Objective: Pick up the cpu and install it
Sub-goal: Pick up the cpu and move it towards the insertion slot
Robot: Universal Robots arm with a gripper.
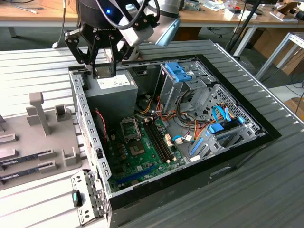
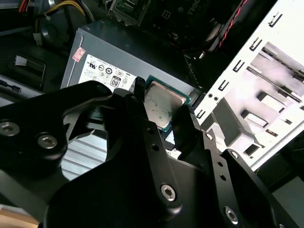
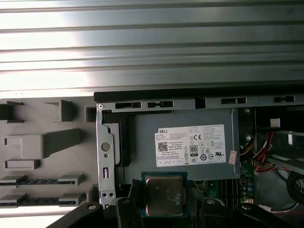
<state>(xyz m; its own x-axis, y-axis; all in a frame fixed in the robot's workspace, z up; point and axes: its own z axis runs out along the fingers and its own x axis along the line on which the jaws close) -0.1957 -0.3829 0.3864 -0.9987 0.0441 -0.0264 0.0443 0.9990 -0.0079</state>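
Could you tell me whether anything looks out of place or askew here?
Nothing stands out: the cpu sits squarely in the gripper, over the power supply of the open computer case.

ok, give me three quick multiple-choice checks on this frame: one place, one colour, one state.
1. The cpu is nearest: A power supply box; B blue drive bracket; C grey tray.
2. The motherboard is: A red; B green; C white.
3. The gripper is: A open, empty; B shut on a memory stick; C shut on the cpu.

1 A: the box shows right beside it in both wrist views. 2 B: the board shows green. 3 C: the fingers clamp the chip's edges.
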